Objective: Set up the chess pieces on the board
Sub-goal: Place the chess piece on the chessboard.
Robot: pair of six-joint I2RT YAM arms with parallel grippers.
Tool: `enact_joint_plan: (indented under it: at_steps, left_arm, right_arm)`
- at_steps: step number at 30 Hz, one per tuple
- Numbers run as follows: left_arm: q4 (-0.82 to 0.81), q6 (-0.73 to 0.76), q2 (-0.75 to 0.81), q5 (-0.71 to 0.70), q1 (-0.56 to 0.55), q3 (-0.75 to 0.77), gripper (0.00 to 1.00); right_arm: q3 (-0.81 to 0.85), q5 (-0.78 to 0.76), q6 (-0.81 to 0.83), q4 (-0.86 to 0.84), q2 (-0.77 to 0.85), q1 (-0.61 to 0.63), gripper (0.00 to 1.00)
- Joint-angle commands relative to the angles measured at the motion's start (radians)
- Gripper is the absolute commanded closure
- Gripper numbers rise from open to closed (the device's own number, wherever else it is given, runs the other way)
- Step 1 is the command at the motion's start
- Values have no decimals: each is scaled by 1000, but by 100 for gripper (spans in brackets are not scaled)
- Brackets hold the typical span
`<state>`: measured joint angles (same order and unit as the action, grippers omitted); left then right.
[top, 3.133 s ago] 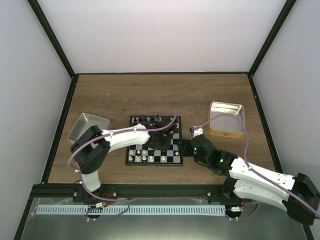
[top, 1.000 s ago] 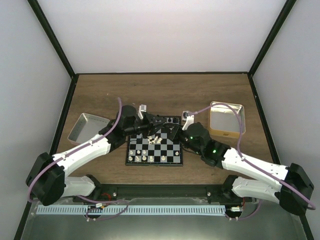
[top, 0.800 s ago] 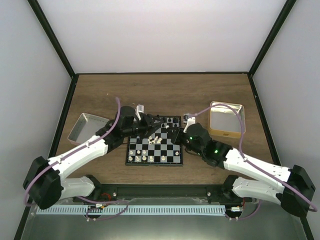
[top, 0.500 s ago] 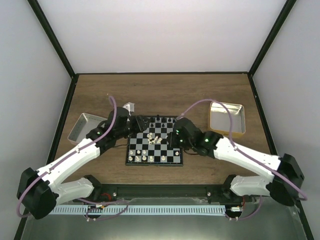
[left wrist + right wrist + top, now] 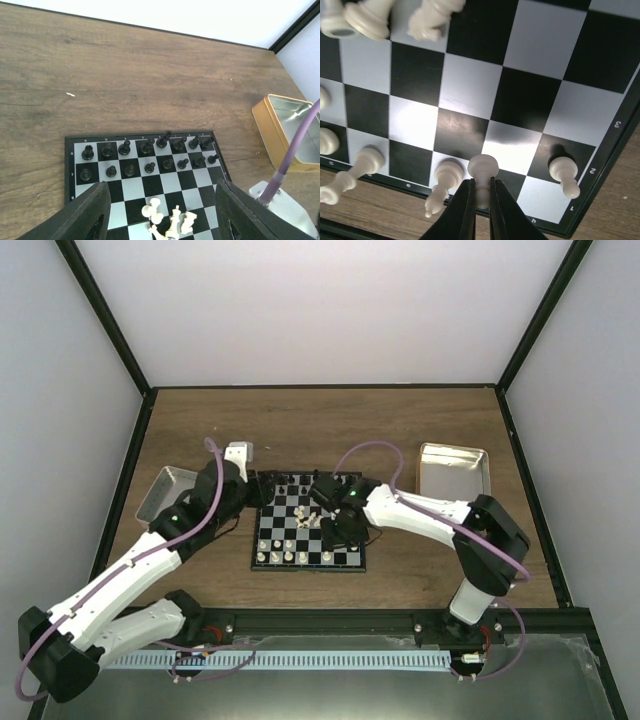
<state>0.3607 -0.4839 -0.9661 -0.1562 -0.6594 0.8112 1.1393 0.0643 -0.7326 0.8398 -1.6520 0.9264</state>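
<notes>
The board lies mid-table. Black chess pieces stand in two rows along its far side. A few white pieces lie toppled in a heap near its middle. More white pieces stand along the near rows. My right gripper is shut on a white pawn, held just above the near right squares between a standing white piece and another. My left gripper is open and holds nothing, hovering at the board's left side.
A silver tin tray lies left of the board, under my left arm. A gold-rimmed tin stands at the right, also in the left wrist view. Black frame posts and white walls close in the table.
My left gripper has opened and drawn back leftward off the board's middle, leaving the white heap there. My right gripper, still shut, has swung from the board's right edge over its near right squares.
</notes>
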Motion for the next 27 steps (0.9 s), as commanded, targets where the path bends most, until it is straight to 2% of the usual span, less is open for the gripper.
enact_joint_plan:
  at_steps: [1, 11, 19, 23, 27]
  left_arm:
    - [4, 37, 52, -54, 4, -20, 40]
    - [-6, 33, 78, -44, 4, -30, 38]
    - [1, 34, 56, -57, 4, -20, 37]
    - [1, 34, 47, -54, 4, -21, 37]
    - [7, 30, 34, -61, 4, -19, 37]
  right_arm:
    - [63, 15, 18, 118, -37, 7, 99]
    - [102, -5, 39, 132, -120, 7, 99]
    - [111, -61, 27, 124, -132, 7, 84]
    - [97, -64, 24, 102, -127, 6, 82]
    - [85, -61, 24, 70, -126, 6, 84]
